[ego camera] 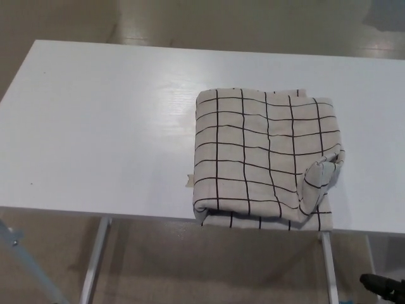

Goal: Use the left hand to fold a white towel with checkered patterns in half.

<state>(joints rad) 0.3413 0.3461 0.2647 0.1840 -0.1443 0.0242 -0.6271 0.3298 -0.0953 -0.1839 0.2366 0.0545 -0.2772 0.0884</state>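
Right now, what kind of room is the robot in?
Hard to say for sure; probably a plain workroom or lab. A bare white table on thin metal legs stands on a smooth beige floor, with only a folded checkered towel on it.

right hand [381, 286] cut off at bottom edge

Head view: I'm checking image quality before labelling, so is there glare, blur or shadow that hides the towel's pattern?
Head view: the towel is sharp, its black grid lines crisp; a soft sheen sits on the white table left of the towel, not on the cloth; only a thin shadow runs along the towel's near edge; no motion blur shows.
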